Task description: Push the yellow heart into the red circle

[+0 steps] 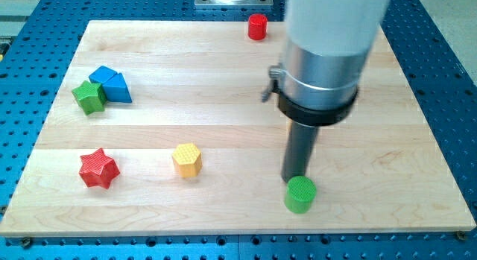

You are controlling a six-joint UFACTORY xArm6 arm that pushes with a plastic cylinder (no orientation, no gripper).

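Observation:
The red circle [257,26], a short red cylinder, stands near the view's top edge of the wooden board [223,81]. No yellow heart shows; the arm's wide grey body [328,44] hides part of the board at the upper right. The only yellow block in view is a hexagon [187,159] at the lower middle left. My tip [293,180] is down at the lower middle right, right behind a green circle [300,194], touching it or nearly so. The tip is far below the red circle and to the right of the yellow hexagon.
A blue block [110,83] and a green star [89,97] sit together at the left. A red star [99,168] lies at the lower left. A blue perforated table [447,36] surrounds the board.

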